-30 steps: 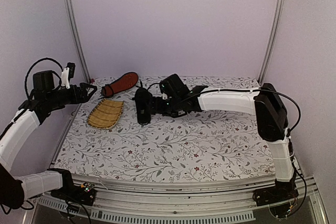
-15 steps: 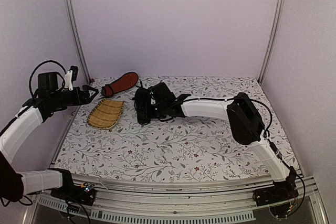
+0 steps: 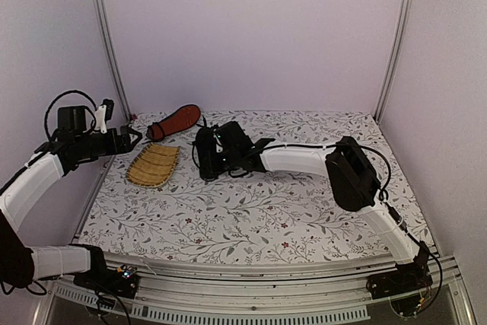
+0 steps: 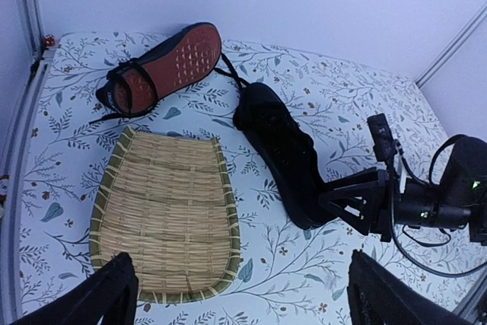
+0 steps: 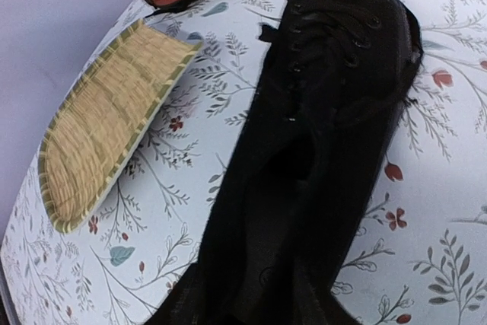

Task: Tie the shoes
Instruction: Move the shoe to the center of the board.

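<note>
Two shoes: an upright shoe (image 4: 285, 154) at the right gripper (image 4: 336, 205), a sole-up shoe (image 4: 163, 66) beyond it. One mat (image 4: 163, 222) just ahead of the left gripper (image 3: 131, 136). Two grippers. One table (image 4: 342, 108).

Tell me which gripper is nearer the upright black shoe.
Right. The right gripper is at the upright shoe's heel end. The left gripper hangs off to the left, beyond the woven mat, well apart from it.
</note>
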### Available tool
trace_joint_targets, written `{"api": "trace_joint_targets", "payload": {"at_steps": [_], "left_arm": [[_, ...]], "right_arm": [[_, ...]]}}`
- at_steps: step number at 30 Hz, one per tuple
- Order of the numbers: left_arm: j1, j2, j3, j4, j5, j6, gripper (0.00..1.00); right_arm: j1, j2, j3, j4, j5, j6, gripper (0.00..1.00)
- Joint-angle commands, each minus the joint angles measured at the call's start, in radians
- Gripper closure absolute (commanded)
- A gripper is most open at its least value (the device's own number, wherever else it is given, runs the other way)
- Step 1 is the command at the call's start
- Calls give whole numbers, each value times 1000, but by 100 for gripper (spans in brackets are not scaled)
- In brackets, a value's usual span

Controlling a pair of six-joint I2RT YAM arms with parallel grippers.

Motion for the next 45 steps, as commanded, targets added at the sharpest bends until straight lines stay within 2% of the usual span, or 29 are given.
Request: {"api": "trace_joint_targets", "payload": {"at_steps": [1, 3, 4, 7, 12, 17, 25, 33, 35, 41, 43, 45], "left_arm": [[11, 7, 2, -13, -38, 16, 4], [11, 7, 1, -13, -74, 9, 4], [12, 8, 3, -19, -98, 2, 4], [13, 6, 12, -31, -155, -6, 5], [15, -1, 8, -29, -169, -8, 5], [17, 10, 12, -33, -171, -7, 5], [19, 39, 20, -44, -167, -21, 4], [20, 59, 19, -42, -146, -23, 5], [20, 63, 19, -43, -136, -20, 6], [-32, 46, 9, -10, -57, -26, 8], [-116, 40, 4, -2, -99, -56, 9], [-237, 37, -13, 27, -136, -116, 9]], "right_arm": [[5, 32, 20, -23, 4, -24, 78], [8, 4, 18, -42, 20, -13, 95], [8, -26, 13, -48, 34, -8, 97], [8, -122, -52, -55, 118, -6, 98], [8, -352, -246, -50, 269, 5, 98], [7, -534, -448, -89, 348, 37, 98], [57, -715, -731, -186, 306, 211, 98], [214, -748, -825, -237, 159, 403, 98], [231, -756, -840, -236, 120, 441, 91], [236, -877, -869, -235, 168, 413, 45], [220, -915, -869, -248, 188, 372, 37], [178, -953, -889, -246, 187, 358, 35]]}}
